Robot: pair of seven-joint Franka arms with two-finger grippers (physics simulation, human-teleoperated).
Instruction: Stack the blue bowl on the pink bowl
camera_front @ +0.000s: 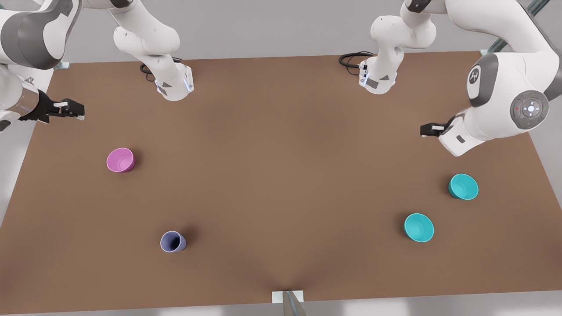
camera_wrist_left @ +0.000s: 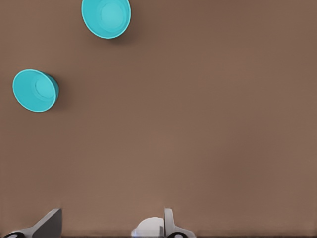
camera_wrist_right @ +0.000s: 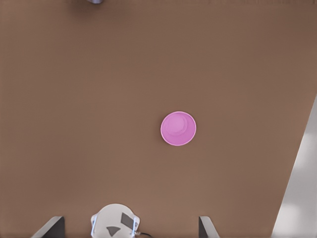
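The pink bowl (camera_front: 120, 159) stands upright on the brown table's (camera_front: 281, 145) left side in the front view; the right wrist view has the pink bowl (camera_wrist_right: 178, 128) too. Two alike blue bowls (camera_front: 463, 186) (camera_front: 418, 227) sit on the front view's right, both also in the left wrist view (camera_wrist_left: 106, 17) (camera_wrist_left: 35, 90). My left gripper (camera_front: 428, 130) (camera_wrist_left: 111, 223) hovers open above the table, behind the blue bowls, holding nothing. My right gripper (camera_front: 74, 109) (camera_wrist_right: 129, 227) hangs open near the table's left edge, behind the pink bowl, empty.
A periwinkle-purple cup (camera_front: 172, 242) stands toward the front left of the front view. The two arm bases (camera_front: 174, 85) (camera_front: 377, 79) with black cables are mounted at the table's far edge. A small bracket (camera_front: 287, 297) sits at the near edge.
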